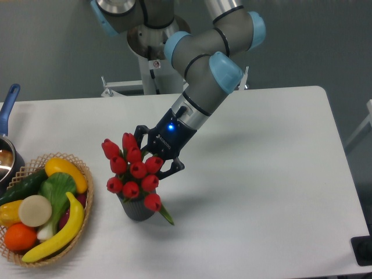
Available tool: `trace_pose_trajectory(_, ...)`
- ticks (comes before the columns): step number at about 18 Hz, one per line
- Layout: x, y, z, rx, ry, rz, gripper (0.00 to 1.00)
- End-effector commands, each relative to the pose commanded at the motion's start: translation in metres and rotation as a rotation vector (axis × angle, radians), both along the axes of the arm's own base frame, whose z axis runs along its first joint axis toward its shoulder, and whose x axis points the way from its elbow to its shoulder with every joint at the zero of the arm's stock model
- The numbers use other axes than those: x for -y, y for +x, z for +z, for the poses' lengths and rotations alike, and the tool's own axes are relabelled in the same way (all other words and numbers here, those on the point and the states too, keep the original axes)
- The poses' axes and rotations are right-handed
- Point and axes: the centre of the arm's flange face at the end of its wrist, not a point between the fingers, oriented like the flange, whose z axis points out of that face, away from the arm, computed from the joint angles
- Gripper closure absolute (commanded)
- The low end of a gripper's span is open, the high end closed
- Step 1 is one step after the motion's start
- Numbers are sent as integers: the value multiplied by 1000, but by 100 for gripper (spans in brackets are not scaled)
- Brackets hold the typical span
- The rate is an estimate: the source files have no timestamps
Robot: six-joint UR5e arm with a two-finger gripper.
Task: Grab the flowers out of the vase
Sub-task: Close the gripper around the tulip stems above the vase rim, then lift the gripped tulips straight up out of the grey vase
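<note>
claw: reaches in from the upper right at a slant, two black fingers showing either side of the upper part of the bunch, one near the top buds, one at the right edge. Looks spread around the buds, but whether it grips anything I cannot tell (red heads hide the inner faces).
flowers: red tulip buds packed tight, stems down in the vase, heads leaning left toward the basket. One green leaf sticks out low on the right.
vase: dark grey ribbed cup, upright on the bench, just below the claw, mostly hidden under the buds.
step: my read is approach/grasp stage. Bunch not lifted, stems in the cup.
next move: judgement only. Close on the bunch at stem level rather than on the heads, then pull along the stem axis, up and slightly left, so the cup does not tip or drag.
risk: cup looks light; a sideways pull probably takes it along. Pinching the buds alone may slip.
basket: wicker, left of the vase, close but apart; holds banana, orange, cucumber and a leafy green.
pan: blue handle, at the far left edge, well apart.
bench: white top, carries all of the above.
</note>
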Motion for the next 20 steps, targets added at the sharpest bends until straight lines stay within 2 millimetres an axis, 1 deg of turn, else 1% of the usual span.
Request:
trace_pose_trajectory(3, 1, 3, 1, -1, 1, -2, 57)
trace_pose_trajectory(7, 3, 5, 3, 1, 3, 0, 65)
trace_pose_trajectory(11, 3, 6, 5, 7, 8, 4, 65)
trace_pose_trajectory(20, 9, 13, 39, 19, 69, 19, 65)
